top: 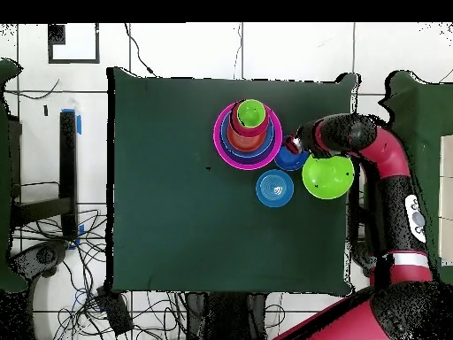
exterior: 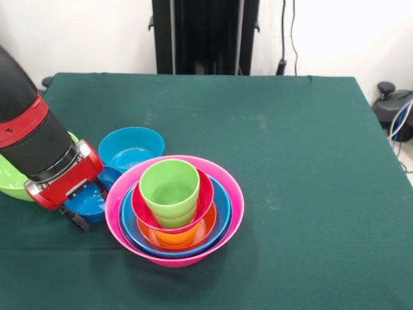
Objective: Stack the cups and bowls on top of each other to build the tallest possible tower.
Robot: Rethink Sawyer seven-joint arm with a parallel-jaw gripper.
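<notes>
The tower stands at the table's middle front: a big pink bowl (exterior: pixel 222 223) (top: pixel 221 146) holds a blue bowl (exterior: pixel 219 213), an orange piece (exterior: pixel 177 237), a red-pink bowl (exterior: pixel 205 194) and, topmost, the lime green cup (exterior: pixel 170 187) (top: pixel 251 112). Just left of the tower sits a small dark blue bowl (exterior: pixel 90 201) (top: pixel 290 160). My gripper (exterior: pixel 80 216) (top: pixel 299 142) is down at this bowl's near rim, with the wrist covering part of it. A sky blue bowl (exterior: pixel 131 150) (top: pixel 274 188) stands behind it. I cannot make out an orange cup as such.
A large lime green bowl (exterior: pixel 11 183) (top: pixel 327 175) lies at the table's left edge, partly behind my arm (exterior: pixel 39 145). The green cloth table (exterior: pixel 290 142) stretches wide to the right of the tower. A black stand (exterior: pixel 205 35) rises beyond the far edge.
</notes>
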